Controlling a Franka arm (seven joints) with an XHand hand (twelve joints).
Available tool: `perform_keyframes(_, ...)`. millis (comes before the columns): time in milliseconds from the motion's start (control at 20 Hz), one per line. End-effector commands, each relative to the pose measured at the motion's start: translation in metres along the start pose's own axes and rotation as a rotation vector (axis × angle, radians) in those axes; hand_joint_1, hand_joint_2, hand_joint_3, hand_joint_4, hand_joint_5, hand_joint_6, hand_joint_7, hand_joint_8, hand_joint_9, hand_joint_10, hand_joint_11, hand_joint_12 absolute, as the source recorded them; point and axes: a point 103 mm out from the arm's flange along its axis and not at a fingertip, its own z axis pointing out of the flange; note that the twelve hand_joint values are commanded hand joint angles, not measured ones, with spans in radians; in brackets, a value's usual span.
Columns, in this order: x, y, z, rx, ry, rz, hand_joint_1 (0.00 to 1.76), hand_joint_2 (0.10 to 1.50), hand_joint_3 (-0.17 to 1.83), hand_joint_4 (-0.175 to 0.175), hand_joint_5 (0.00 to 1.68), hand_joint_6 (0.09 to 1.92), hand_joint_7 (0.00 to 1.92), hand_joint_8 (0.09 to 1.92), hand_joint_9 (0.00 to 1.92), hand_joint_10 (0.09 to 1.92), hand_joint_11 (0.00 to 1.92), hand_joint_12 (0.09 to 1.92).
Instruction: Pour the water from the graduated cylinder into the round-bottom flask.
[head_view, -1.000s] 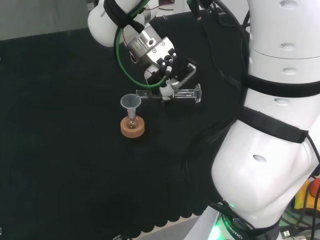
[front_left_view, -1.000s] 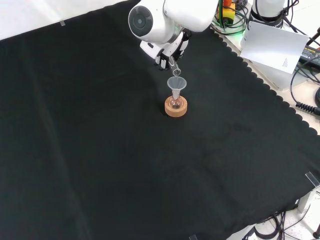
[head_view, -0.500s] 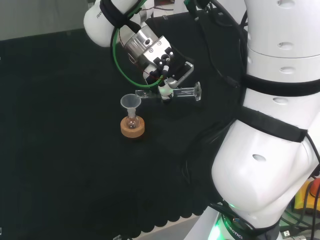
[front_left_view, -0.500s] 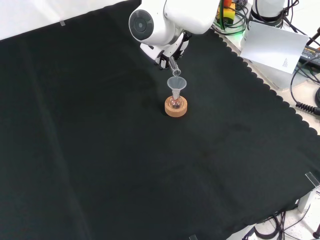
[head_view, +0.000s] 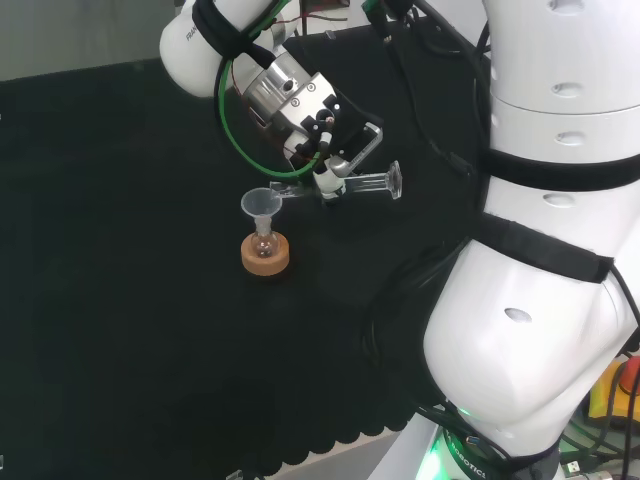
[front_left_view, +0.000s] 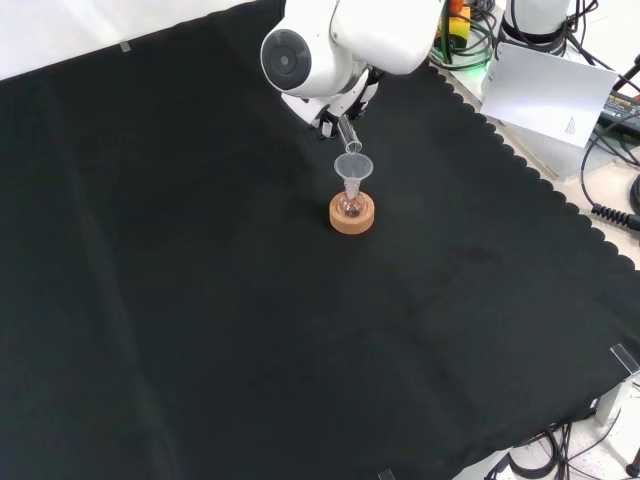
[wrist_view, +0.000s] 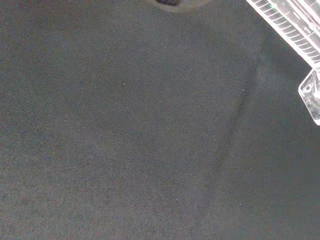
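Observation:
In the head view my hand (head_view: 325, 150) is shut on a clear graduated cylinder (head_view: 365, 184) that lies almost level above the cloth. Its mouth reaches left to the rim of a clear funnel (head_view: 261, 205). The funnel stands in a small round-bottom flask (head_view: 264, 243) on a cork ring (head_view: 265, 255). From the front, the cylinder's mouth (front_left_view: 349, 142) hangs just above the funnel (front_left_view: 353, 167), with the flask (front_left_view: 351, 205) and cork ring (front_left_view: 351, 217) below. The hand (front_left_view: 328, 118) sits half hidden under the white arm link. A ribbed piece of the cylinder (wrist_view: 295, 27) crosses one corner of the wrist view.
Black cloth (front_left_view: 200, 300) covers the bench around the flask. Its scalloped edge (front_left_view: 520, 165) runs along the right of the front view, with white paper (front_left_view: 545, 95) and cables beyond it. The arm's big white links (head_view: 540, 250) stand at the right of the head view.
The hand and wrist have shifted slightly up and left in the head view, and the cylinder's base end has risen a little. The funnel, flask and cork ring have stayed put.

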Motion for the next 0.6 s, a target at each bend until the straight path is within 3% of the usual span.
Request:
perform_keyframes(50,-0.0011,-0.0011,-0.0012,0.003,-0.009,0.007,1.37,1.1,0.0,0.08,1.07,0.59,1.0,1.01,1.35,0.15,1.04,0.89)
perform_keyframes(600,-0.0039,-0.0036,-0.0035,0.013,-0.04,0.03,1.37,1.1,0.0,0.08,1.07,0.59,1.0,1.02,1.35,0.15,1.04,0.89)
